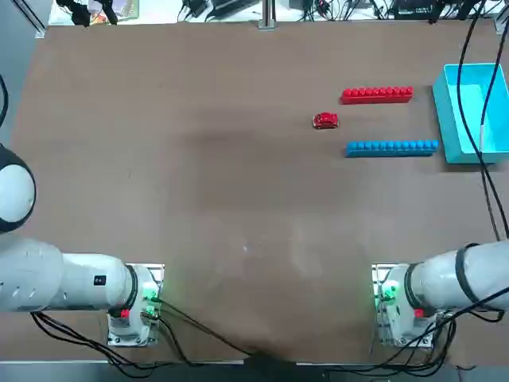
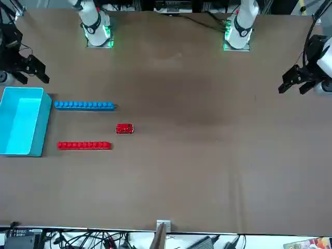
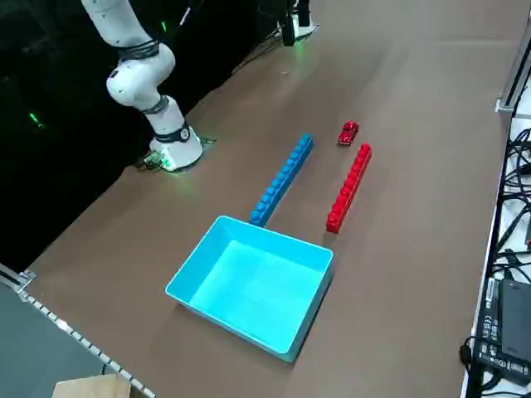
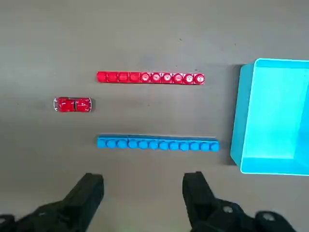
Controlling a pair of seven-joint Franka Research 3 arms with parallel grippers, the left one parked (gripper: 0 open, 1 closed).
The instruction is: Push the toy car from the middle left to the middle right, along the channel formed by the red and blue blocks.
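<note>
— Outside the mouth of the channel (image 1: 382, 121), on the open table, sits the toy car (image 1: 325, 120); it hasn't entered between the red and blue blocks (image 1: 377, 95), so I'd say the whole push is left.

— And the right gripper (image 4: 142, 193)?

— High above the scene, looking down; fingers (image 4: 89, 191) spread wide, holding nothing, touching nothing; the light blue box (image 1: 469, 111) waits beyond the far end.

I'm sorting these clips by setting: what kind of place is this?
Probably a robotics lab workbench. Two arms are bolted to a bare brown table, cables trail along its edges, and a small test layout sits on it: toy car, red bar, blue bar. The right claw hangs open above them.
</note>
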